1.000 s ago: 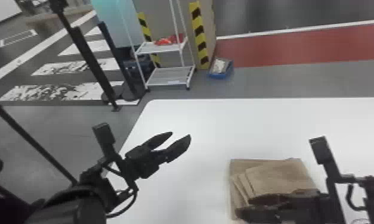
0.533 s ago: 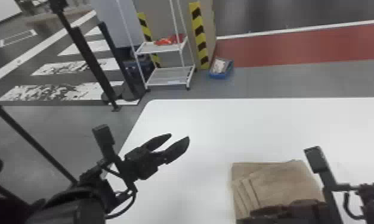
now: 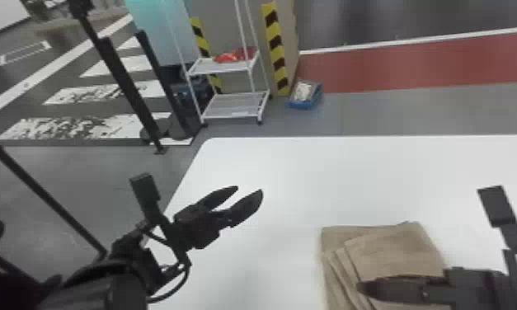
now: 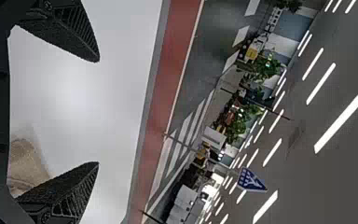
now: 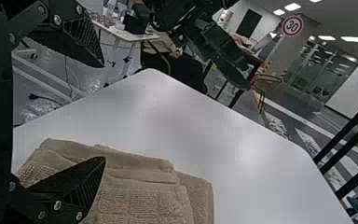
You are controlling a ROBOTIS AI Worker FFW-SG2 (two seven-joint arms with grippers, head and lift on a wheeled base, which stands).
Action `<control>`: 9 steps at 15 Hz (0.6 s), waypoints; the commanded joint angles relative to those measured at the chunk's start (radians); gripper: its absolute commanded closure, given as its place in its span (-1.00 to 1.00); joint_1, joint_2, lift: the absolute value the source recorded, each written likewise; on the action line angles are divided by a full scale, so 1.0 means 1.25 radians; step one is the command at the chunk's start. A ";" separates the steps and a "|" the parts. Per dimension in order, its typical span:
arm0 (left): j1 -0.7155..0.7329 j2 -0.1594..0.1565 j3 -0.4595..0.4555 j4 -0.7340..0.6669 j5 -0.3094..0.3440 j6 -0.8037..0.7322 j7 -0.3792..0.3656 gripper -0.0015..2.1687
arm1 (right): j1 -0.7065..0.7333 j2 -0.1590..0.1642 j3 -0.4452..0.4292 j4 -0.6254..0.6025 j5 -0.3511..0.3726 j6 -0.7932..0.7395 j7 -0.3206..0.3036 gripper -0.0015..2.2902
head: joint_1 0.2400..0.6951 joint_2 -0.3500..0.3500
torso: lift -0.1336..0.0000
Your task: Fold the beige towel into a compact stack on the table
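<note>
The beige towel [image 3: 397, 251] lies folded on the white table, its layers fanned out along the left side. Over its near part is my right gripper [image 3: 401, 286], coming in from the right. My left gripper [image 3: 249, 189] stands open above the table, well to the left of the towel, holding nothing. In the left wrist view, the left gripper [image 4: 98, 112] has its fingers wide apart, a corner of towel [image 4: 25, 158] beyond them. The right wrist view has the right gripper [image 5: 104, 112] open, one finger overlapping the folded towel [image 5: 140, 200].
The white table [image 3: 294, 177] extends beyond the towel, with its left edge beneath the left arm. A white shelf rack [image 3: 236, 105] and a blue bin [image 3: 305, 99] stand on the floor past the far edge.
My right gripper first drew slightly nearer, then moved right and a little away across the towel. The towel has shifted slightly nearer and to the right. The left arm has stayed almost still.
</note>
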 commanded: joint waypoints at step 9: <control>-0.001 -0.004 -0.008 0.000 -0.007 0.001 0.003 -0.92 | 0.114 -0.096 0.052 -0.195 0.431 -0.428 0.041 -0.89 | 1.00 0.73 | -0.86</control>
